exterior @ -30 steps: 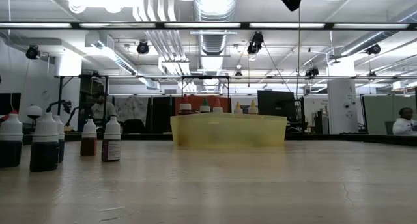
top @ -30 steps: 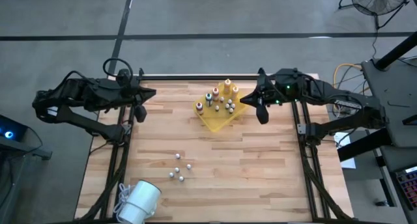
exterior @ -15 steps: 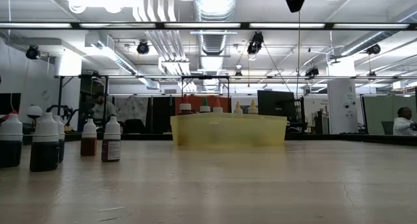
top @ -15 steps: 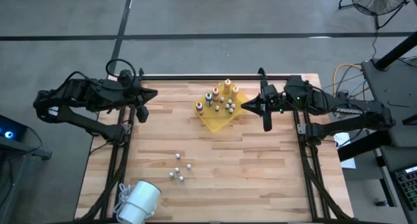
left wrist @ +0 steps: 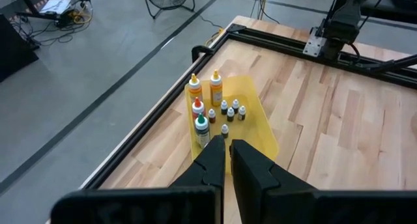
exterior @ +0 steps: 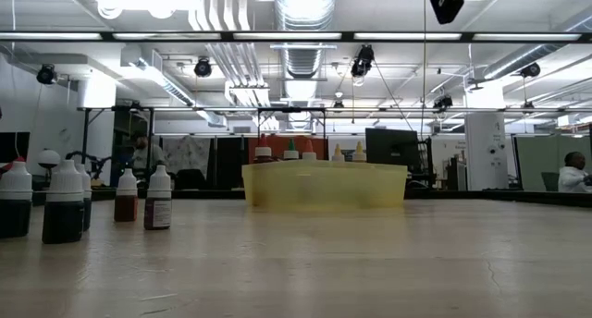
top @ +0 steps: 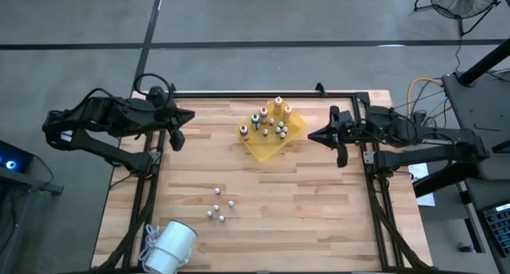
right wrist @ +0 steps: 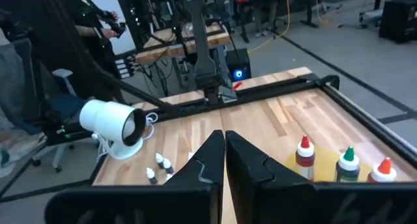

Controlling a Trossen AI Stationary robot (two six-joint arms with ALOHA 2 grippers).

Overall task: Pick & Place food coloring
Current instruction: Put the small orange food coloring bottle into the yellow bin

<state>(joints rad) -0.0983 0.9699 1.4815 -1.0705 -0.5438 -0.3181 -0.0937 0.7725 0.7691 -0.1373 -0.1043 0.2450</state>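
The food coloring bottles [top: 267, 115], with orange, yellow, red and green pointed caps, stand upright in the yellow tray [top: 293, 131] near the table's far edge. They also show in the left wrist view [left wrist: 202, 107] and the right wrist view [right wrist: 345, 162]. In the low view only their caps [exterior: 290, 150] rise above the tray's wall. My left gripper [top: 190, 116] is shut and hovers over the table's left edge, pointing at the tray. My right gripper [top: 311, 135] is shut and hovers just right of the tray, touching nothing.
Small white-capped dark bottles stand in the tray [top: 280, 131]. Several more [top: 219, 205] stand on the bare wood nearer the near edge, and show large at the left of the low view [exterior: 65, 202]. A white cylinder lamp [top: 170, 246] lies at the near left corner.
My right gripper has drawn back from the tray's right corner toward the table's right edge, staying shut. The bottles and the tray have stayed where they were.
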